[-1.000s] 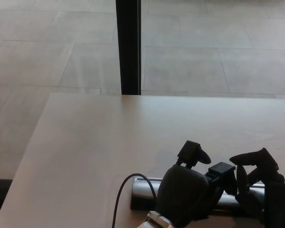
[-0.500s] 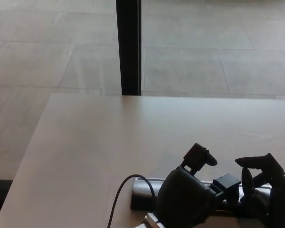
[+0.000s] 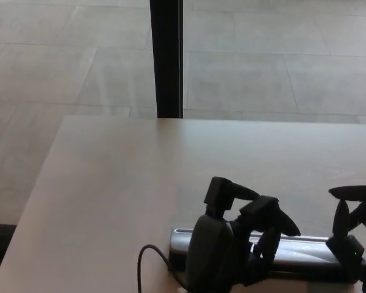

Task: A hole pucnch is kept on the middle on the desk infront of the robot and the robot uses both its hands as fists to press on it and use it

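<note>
both robot hands look different from half a second ago, and your whole picture has slid a little too, so the camera has moved. your left robot hand (image 3: 232, 250) now sits more to the left, and its fingers (image 3: 274, 220) curl forward and down more than before. your right robot hand (image 3: 357, 232) has gone further to the right edge, so you see only part of it.

look at the hole punch (image 3: 293, 253). it is a long grey bar lying flat near the front edge of the worktop (image 3: 122, 183), running left to right. your left robot hand is over its left part, with fingers bent but apart, holding nothing. your right robot hand is at its right end; the fingers you can see are bent together, but most of that hand is cut off, so you cannot tell if it is open or closed.

a thin dark cable (image 3: 147, 259) loops beside the left robot hand. behind the worktop stands a dark post (image 3: 168, 58) on the tiled floor (image 3: 280, 73).
</note>
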`<state>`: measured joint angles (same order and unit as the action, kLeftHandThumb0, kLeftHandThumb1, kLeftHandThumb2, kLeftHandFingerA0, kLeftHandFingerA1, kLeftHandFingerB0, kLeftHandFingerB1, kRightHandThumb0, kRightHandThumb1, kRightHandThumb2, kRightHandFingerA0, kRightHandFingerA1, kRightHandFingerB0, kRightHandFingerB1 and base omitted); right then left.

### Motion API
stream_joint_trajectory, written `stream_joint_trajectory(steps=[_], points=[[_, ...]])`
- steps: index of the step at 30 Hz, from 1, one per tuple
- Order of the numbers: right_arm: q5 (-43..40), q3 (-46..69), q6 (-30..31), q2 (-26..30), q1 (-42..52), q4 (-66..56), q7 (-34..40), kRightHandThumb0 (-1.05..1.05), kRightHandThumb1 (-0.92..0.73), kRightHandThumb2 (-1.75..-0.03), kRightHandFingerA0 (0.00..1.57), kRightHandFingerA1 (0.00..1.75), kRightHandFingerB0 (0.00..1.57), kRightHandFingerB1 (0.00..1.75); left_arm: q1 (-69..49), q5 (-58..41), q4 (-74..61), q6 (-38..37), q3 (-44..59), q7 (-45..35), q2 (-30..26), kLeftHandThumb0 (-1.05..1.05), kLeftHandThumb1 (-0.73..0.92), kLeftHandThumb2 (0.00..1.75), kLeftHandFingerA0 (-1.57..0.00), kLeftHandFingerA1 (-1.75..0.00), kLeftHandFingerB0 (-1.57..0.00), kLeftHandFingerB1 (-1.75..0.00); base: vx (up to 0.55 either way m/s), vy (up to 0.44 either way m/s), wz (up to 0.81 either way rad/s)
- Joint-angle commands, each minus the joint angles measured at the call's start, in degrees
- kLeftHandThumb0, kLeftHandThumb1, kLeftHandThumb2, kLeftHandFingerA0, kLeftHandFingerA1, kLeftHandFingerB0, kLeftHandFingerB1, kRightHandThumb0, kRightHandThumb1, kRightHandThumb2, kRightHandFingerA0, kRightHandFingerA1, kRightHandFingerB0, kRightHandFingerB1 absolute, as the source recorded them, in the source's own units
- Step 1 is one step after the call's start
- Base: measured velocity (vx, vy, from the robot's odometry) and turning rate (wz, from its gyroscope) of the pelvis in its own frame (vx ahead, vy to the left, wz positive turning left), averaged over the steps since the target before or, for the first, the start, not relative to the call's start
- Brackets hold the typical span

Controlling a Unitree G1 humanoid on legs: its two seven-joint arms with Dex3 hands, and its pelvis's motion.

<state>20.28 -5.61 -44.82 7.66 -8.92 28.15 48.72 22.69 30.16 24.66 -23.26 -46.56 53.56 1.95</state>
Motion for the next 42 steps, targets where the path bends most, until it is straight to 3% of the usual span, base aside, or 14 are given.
stream_joint_trajectory(steps=[1, 4, 13, 18, 19, 24, 25, 27, 30, 31, 33, 36, 38, 42], points=[[-15.31, 5.81, 7.05, 5.91, 0.52, -16.21, -15.13, -0.3, -0.66, -1.0, 0.97, 1.75, 0.76, 1.41, -4.56, -17.77, -16.17, 1.24, 11.65, -17.23, -2.14, -0.26, 0.72, 1.01, -0.95, -1.75, -0.64, -1.63, 0.0, 0.0, 0.0], [-21.15, 7.45, 10.11, 7.66, 0.52, -21.26, -18.67, -0.28, -0.64, -1.04, 1.04, 1.75, 0.79, 1.4, -4.58, -21.81, -19.98, 3.54, 14.46, -20.93, -2.17, -0.25, 0.67, 1.06, -0.93, -1.75, -0.74, -1.45, 0.0, 0.0, 0.0], [-30.4, 16.18, 18.16, 14.81, 0.85, -30.23, -23.63, -0.3, -0.59, -1.06, 1.03, 1.75, 0.81, 1.43, -3.52, -36.96, -27.91, 15.53, 24.31, -31.02, -2.3, -0.31, 0.72, 0.98, -0.92, -1.75, -0.63, -1.59, 0.0, 0.0, 0.0], [-38.67, 26.02, 23.28, 22.32, 4.28, -29.19, -28.71, -0.42, -0.57, -0.96, 1.05, 1.74, 0.81, 1.43, -4.75, -45.2, -32.28, 25.71, 30.16, -41.02, -11.71, -0.26, 0.74, 0.88, -0.82, -1.75, -0.7, -1.41, 0.0, 0.0, 0.0], [-42.33, 29.64, 25.62, 24.73, 5.69, -27.81, -31.01, -0.49, -0.49, -1.09, 1.31, 1.39, 0.97, 1.16, -5.69, -47.37, -33.4, 28.53, 32.21, -43.76, -15.53, -0.24, 0.74, 0.87, -0.85, -1.75, -0.72, -1.37, 0.0, 0.0, 0.0], [-48.42, 39.98, 38.3, 29.7, 10.2, -26.4, -33.62, -0.57, -0.54, -0.88, 1.2, 1.58, 1.0, 1.22, -8.88, -51.95, -34.29, 34.0, 39.08, -47.66, -23.03, -0.21, 0.77, 0.76, -0.74, -1.75, -0.7, -1.2, 0.0, 0.0, 0.0], [-49.73, 42.5, 40.73, 30.91, 11.16, -24.48, -34.95, -0.55, -0.46, -1.07, 1.41, 1.4, 1.08, 1.14, -9.78, -53.0, -33.38, 33.36, 40.9, -48.93, -24.68, -0.21, 0.79, 0.75, -0.74, -1.73, -0.71, -1.17, 0.0, 0.0, 0.0], [-53.2, 50.92, 47.33, 34.18, 14.09, -15.31, -38.78, -0.47, -0.47, -0.99, 1.22, 1.63, 0.95, 1.1, -13.36, -53.73, -31.7, 35.07, 48.72, -48.62, -29.54, -0.26, 0.8, 0.65, -0.73, -1.63, -0.71, -1.12, 0.0, 0.0, 0.0], [-54.68, 54.43, 48.54, 34.74, 15.05, -11.18, -40.32, -0.45, -0.47, -1.03, 1.17, 1.66, 0.94, 1.09, -14.81, -54.04, -30.0, 34.79, 52.11, -48.87, -31.51, -0.24, 0.78, 0.64, -0.76, -1.63, -0.7, -1.13, 0.0, 0.0, 0.0], [-55.01, 55.94, 48.66, 34.67, 15.49, -9.4, -40.13, -0.51, -0.44, -1.1, 1.38, 1.4, 0.93, 1.0, -15.62, -54.92, -28.58, 33.99, 53.99, -49.44, -32.16, -0.23, 0.79, 0.65, -0.76, -1.65, -0.7, -1.07, 0.0, 0.0, 0.0], [-53.81, 59.64, 48.81, 34.45, 18.28, -2.12, -39.79, -0.47, -0.48, -1.1, 1.37, 1.36, 0.95, 0.98, -19.62, -56.63, -24.14, 35.29, 62.77, -46.7, -33.21, -0.29, 0.72, 0.65, -0.82, -1.56, -0.76, -0.87, 0.0, 0.0, 0.0], [-52.88, 60.57, 49.9, 34.85, 19.07, 1.36, -40.48, -0.49, -0.55, -0.94, 1.21, 1.54, 0.9, 0.95, -20.8, -56.24, -21.35, 36.05, 65.95, -45.35, -33.18, -0.3, 0.71, 0.64, -0.86, -1.52, -0.77, -0.84, 0.0, 0.0, 0.0], [-52.22, 61.35, 51.79, 33.62, 20.26, 3.48, -38.35, -0.53, -0.65, -0.78, 1.02, 1.26, 0.71, 0.69, -23.23, -54.31, -15.5, 35.06, 69.1, -44.51, -33.83, -0.36, 0.71, 0.63, -0.9, -1.39, -0.78, -0.67, 0.0, 0.0, 0.0], [-53.55, 62.6, 51.45, 29.71, 20.19, 5.57, -36.67, -0.55, -0.69, -0.72, 0.96, 0.98, 0.51, 0.7, -25.99, -53.91, -6.92, 32.45, 73.5, -42.66, -32.05, -0.41, 0.65, 0.59, -0.84, -1.13, -0.74, -0.57, 0.0, 0.0, 0.0]])
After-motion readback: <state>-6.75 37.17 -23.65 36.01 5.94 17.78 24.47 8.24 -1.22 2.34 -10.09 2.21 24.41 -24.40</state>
